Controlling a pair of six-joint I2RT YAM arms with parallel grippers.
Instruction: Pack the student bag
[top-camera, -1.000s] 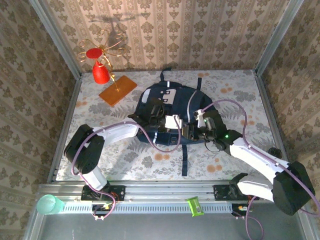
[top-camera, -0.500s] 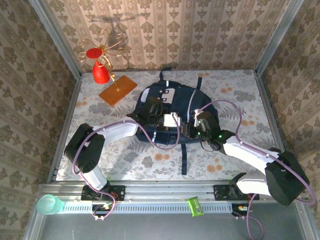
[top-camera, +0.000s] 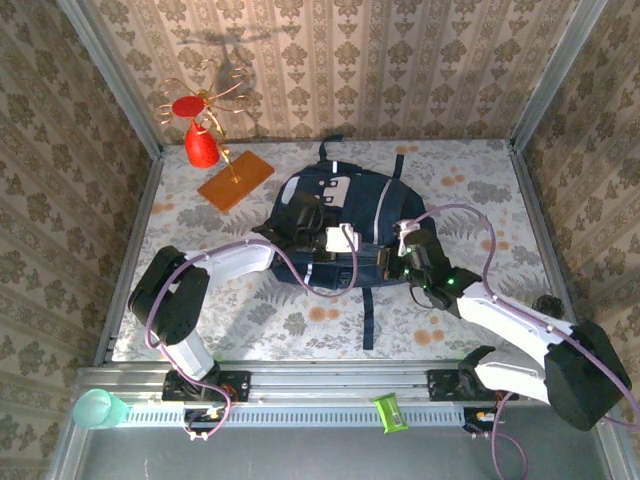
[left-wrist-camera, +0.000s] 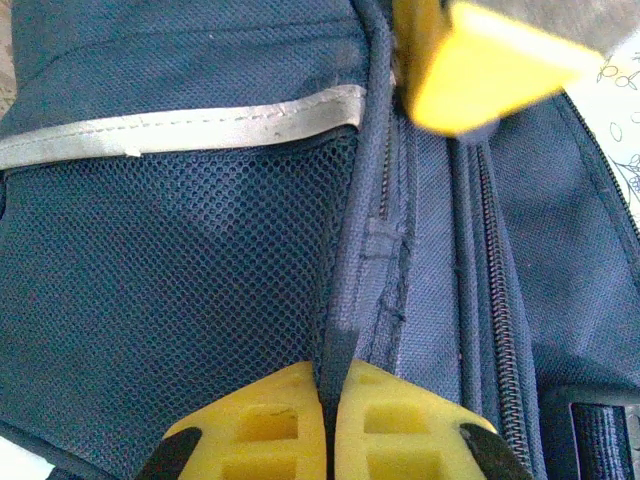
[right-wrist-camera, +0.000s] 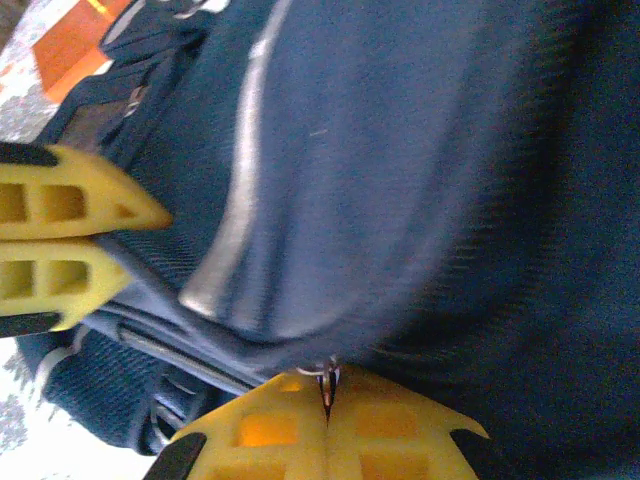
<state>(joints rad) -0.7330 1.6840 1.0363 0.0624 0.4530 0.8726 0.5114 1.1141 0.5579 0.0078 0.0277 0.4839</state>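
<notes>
floral table (top-camera: 285, 322); student bag (left-wrist-camera: 180, 270) between left jaws

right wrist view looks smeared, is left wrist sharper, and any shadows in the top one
Right wrist: motion-blurred, backpack fabric streaky, right claw tips crisp. Left wrist: sharp, mesh weave and zipper teeth readable. Top external: wire ornament throws a faint shadow on the back wall.

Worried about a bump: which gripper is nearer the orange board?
Left. The left gripper pinches the student bag on the side toward the orange board; the right gripper pinches it just beyond, farther right.
</notes>
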